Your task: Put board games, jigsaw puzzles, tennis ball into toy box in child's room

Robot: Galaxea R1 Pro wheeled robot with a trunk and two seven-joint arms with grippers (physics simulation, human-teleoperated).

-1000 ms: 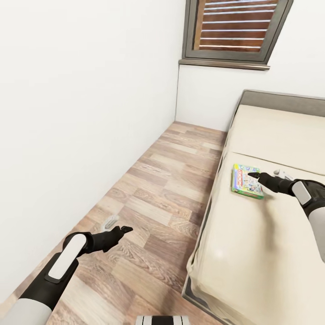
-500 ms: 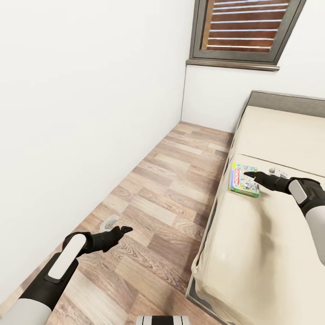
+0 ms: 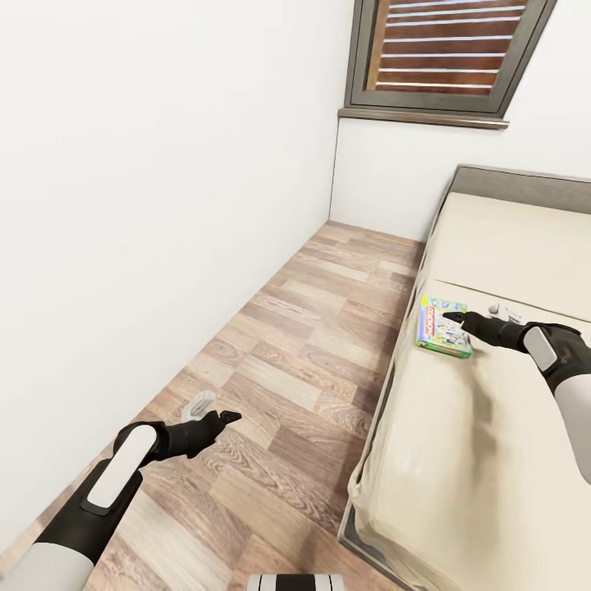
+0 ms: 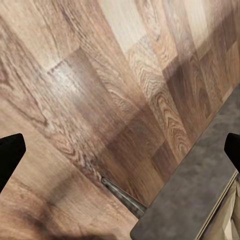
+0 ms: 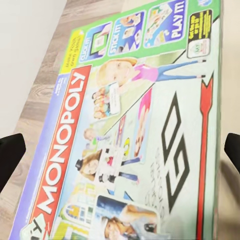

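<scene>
A white-walled room with wood-plank flooring (image 3: pixel 287 369) and a slatted brown window (image 3: pixel 447 49) at twelve o'clock holds the cream-mattressed bed on its low grey frame (image 3: pixel 492 394) at three o'clock. Above the mattress, near its floor-side edge, is the green-edged printed board game box (image 3: pixel 442 327), flat, its "Monopoly" cover (image 5: pixel 130 135) facing up. The right gripper (image 3: pixel 456 317) holds the box with jaws spread wide. The left gripper (image 3: pixel 215 414), at seven o'clock above the floor, likewise has its jaws parted, but empty.
</scene>
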